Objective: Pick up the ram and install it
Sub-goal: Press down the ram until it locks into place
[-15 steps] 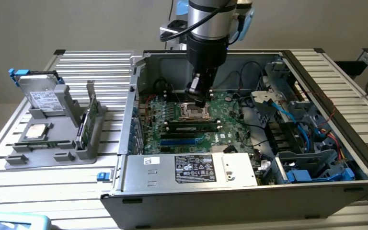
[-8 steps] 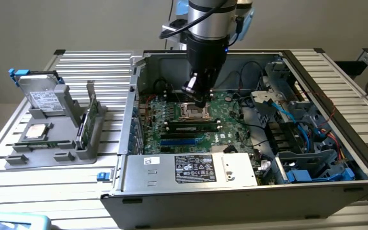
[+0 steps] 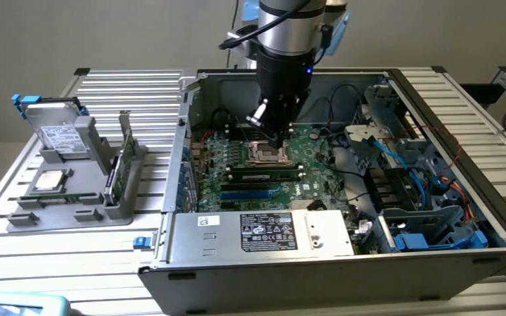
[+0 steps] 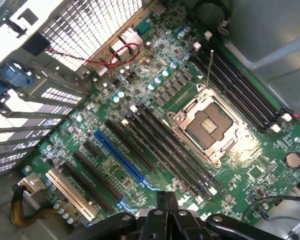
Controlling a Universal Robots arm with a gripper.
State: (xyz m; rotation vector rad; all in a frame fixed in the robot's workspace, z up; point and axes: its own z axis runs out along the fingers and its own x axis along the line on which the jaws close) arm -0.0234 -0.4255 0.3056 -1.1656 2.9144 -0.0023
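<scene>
Evenly lit from above, soft and diffuse; pale worktop (image 3: 464, 92) slats bright. Deep shade inside the computer case (image 3: 323, 270), darkest under the arm. In the wrist view, warm glare beside the CPU socket (image 4: 210, 125); blurred, dark claw (image 4: 169, 212) at the frame edge.

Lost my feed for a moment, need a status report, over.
Gripper shut, empty, above CPU socket. Ram looks to lie in a motherboard slot, seating unclear. Nothing blocking it.

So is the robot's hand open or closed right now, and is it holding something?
Gripper: fingers closed, holding nothing, hovering over the motherboard.
</scene>
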